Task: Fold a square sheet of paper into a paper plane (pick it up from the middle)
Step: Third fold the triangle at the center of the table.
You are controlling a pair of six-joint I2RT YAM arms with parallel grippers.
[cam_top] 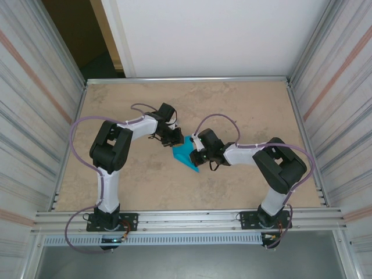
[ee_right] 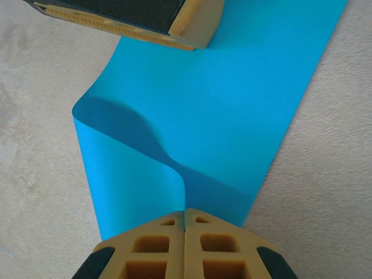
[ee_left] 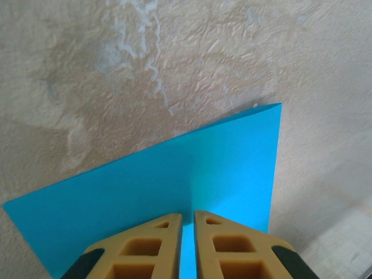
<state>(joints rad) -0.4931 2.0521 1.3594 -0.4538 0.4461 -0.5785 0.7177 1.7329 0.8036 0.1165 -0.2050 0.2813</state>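
The square sheet of paper (cam_top: 185, 154) is bright teal and lies on the table's middle, held between both grippers. My left gripper (cam_top: 176, 141) is shut on the sheet's far edge; in the left wrist view its fingertips (ee_left: 188, 215) pinch the sheet (ee_left: 174, 174) with only the paper in the thin gap. From the right side, my right gripper (cam_top: 196, 152) is shut on the opposite edge, and its tips (ee_right: 185, 213) meet on the paper. The sheet (ee_right: 232, 99) bows in a soft curve on its left side. A left finger (ee_right: 192, 23) shows at the top of the right wrist view.
The sandy table (cam_top: 244, 104) is ringed by a metal rim, with corrugated walls (cam_top: 343, 116) close on both sides. A rail (cam_top: 192, 218) carrying the arm bases runs along the near edge. Bare tabletop lies all round the paper.
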